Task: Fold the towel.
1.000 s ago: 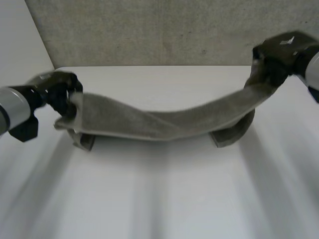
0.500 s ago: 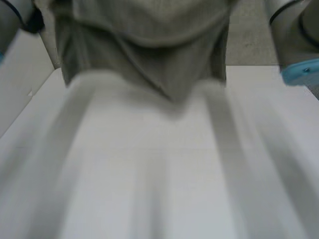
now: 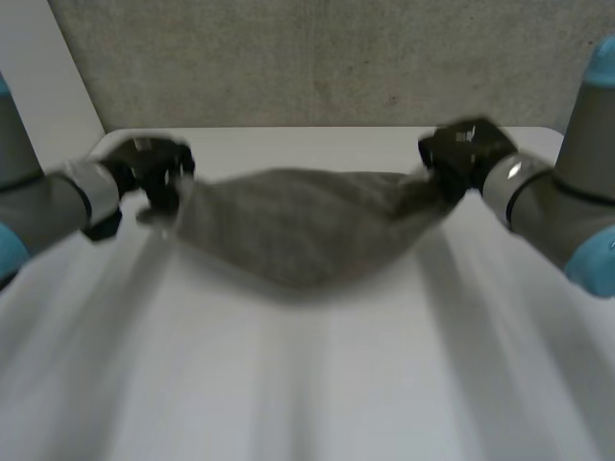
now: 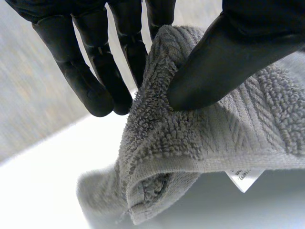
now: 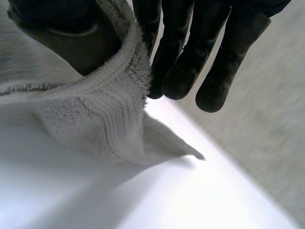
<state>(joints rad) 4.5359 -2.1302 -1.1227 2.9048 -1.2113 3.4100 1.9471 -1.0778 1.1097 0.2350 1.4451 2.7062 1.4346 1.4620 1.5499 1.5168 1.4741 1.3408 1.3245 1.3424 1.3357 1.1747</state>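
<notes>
The lower half of the head view is bare white bench point(image 3: 307, 384). Beyond it, across the middle of the frame, the grey towel point(image 3: 298, 226) hangs as a wide sling between the two hands. Its middle sags lowest at centre frame. Whether that lowest part touches the bench or hangs just above it, I cannot tell.

The left hand point(image 3: 154, 171) holds the towel's end at centre left and the right hand point(image 3: 461, 154) holds the other end at centre right, the two about level. In the left wrist view the thumb point(image 4: 224, 57) presses the bunched terry edge against the nearly straight fingers point(image 4: 90, 71), a firm pinch. A small white label point(image 4: 244, 177) dangles from the hem below the thumb. The right wrist view shows the same grip, with the hem clamped between the thumb and the fingers and a loose corner trailing toward the bench. A grey wall point(image 3: 317, 58) closes the top of the frame.

This looks like the laying-out step, with the towel lifted by its two ends and no tidy fold made yet. The next move likely calls for lowering both hands together and evenly, so the sagging middle settles flat. The pinches should hold until the cloth lies on the bench.
</notes>
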